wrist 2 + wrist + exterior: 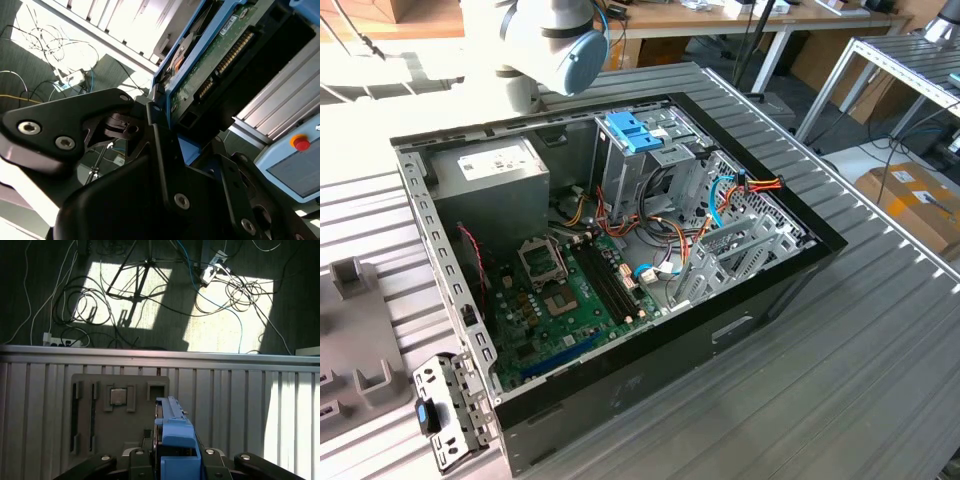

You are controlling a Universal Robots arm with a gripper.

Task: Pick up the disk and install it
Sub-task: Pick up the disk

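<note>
Ribbed aluminium counter (240, 390) runs beneath the whole scene. Closest to us, in both wrist views, the black hand (175, 462) is clenched on the disk (174, 432), its fingers (160, 130) pressing the blue plastic rails along the drive's edges. In the second wrist view the disk's green circuit board (215, 60) faces the camera, bare and unshielded. Just past the disk in the first wrist view lies a grey fixture tray (90, 405) with slots and a small square chip (117, 396). The disk hangs over this tray, well clear of it. Beyond the counter's edge, a dark floor (45, 270) strewn with cables (240, 290) catches patches of sun. In the exterior view the open computer case (670, 360) sits on the counter, showing a green motherboard (560, 300), a grey power-supply box (490, 175) and a metal drive cage (620, 180) topped by a light-blue bracket (635, 130).

We judge the disk rigid and dense for its size, so it should not flex, though the smooth rails could slip under a weak squeeze. The exposed board and connector pins look fragile, so the long railed edges seem the safest place to hold
</note>
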